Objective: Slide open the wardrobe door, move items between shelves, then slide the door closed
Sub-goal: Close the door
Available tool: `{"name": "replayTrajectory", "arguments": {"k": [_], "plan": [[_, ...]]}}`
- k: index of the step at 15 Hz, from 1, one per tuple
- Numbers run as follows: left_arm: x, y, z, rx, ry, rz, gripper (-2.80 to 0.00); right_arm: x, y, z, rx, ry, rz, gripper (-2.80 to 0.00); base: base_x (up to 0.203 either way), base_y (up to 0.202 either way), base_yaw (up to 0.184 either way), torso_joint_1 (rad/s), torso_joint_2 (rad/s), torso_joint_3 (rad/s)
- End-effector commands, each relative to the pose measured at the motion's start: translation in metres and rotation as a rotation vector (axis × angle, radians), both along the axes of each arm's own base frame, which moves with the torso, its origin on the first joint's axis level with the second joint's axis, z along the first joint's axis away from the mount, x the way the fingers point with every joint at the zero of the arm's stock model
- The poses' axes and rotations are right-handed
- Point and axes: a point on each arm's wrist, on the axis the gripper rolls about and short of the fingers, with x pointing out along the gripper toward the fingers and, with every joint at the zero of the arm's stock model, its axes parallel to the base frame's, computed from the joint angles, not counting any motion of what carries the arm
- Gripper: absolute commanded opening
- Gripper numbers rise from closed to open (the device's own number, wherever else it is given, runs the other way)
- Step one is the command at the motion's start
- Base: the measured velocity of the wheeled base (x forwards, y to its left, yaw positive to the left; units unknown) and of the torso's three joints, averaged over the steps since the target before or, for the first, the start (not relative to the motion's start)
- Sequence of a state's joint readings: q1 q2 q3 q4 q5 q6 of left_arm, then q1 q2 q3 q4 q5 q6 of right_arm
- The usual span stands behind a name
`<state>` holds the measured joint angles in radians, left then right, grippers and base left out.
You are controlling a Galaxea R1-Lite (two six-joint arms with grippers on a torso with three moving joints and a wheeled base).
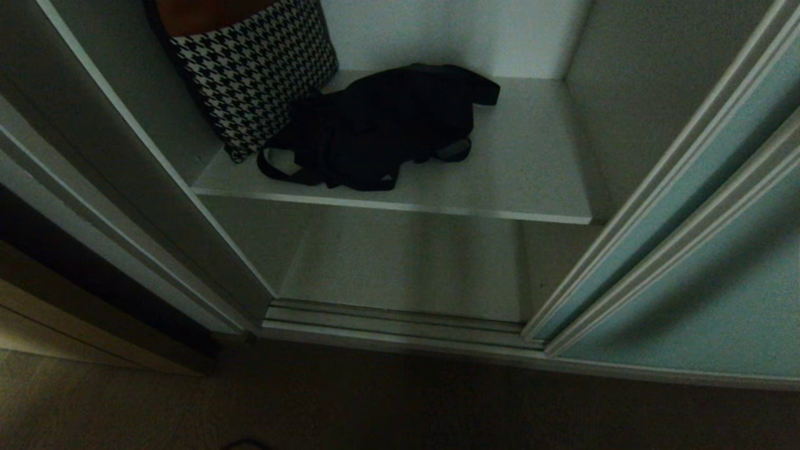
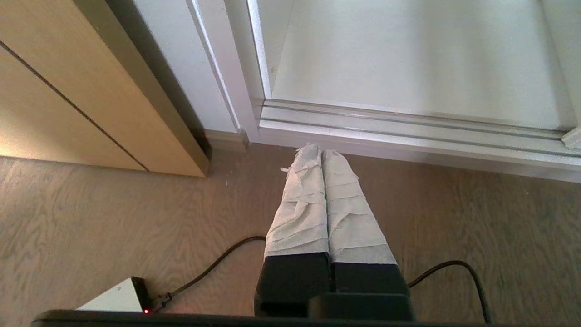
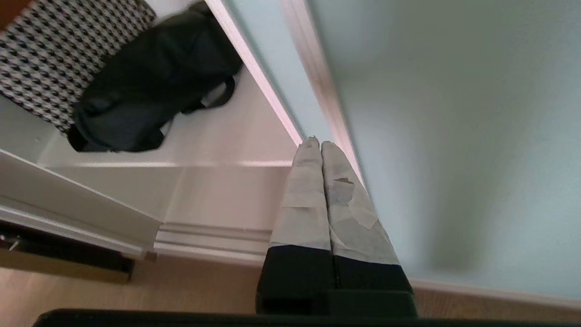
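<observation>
The sliding wardrobe door [image 1: 687, 262], a frosted pale blue-green panel, stands slid to the right, and the compartment is open. A floppy black bag [image 1: 381, 125] lies on the upper shelf [image 1: 537, 169], its straps toward the front edge. The lower shelf [image 1: 406, 262] is bare. My right gripper [image 3: 320, 143] is shut, holds nothing, and hangs in front of the door [image 3: 454, 113] by its left frame, with the bag [image 3: 150, 81] off to the left. My left gripper [image 2: 321, 149] is shut and empty, low over the floor before the bottom track [image 2: 408, 136]. Neither arm shows in the head view.
A black-and-white houndstooth cushion [image 1: 256, 69] leans on the left wall beside the bag. A beige wooden cabinet [image 2: 68, 91] stands left of the wardrobe. A black cable [image 2: 213, 263] and a small white box [image 2: 118, 297] lie on the wooden floor.
</observation>
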<state>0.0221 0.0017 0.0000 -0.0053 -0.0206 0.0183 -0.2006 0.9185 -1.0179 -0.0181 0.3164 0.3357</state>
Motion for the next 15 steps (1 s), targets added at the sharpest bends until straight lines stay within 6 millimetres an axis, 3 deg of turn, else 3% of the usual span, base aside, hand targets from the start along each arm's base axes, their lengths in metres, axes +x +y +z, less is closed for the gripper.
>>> {"name": "replayTrajectory", "arguments": {"k": [1,15], "plan": [[0.0,0.0,0.0,0.0,-0.001,0.002,-2.8,0.012,-0.003,-0.003,0.008,0.034,0.004,-2.8,0.0,0.0,0.0,0.0,0.0,0.0],[0.0,0.0,0.0,0.0,-0.001,0.001,-2.8,0.037,-0.008,-0.003,0.01,0.036,0.009,-2.8,0.0,0.0,0.0,0.0,0.0,0.0]]}}
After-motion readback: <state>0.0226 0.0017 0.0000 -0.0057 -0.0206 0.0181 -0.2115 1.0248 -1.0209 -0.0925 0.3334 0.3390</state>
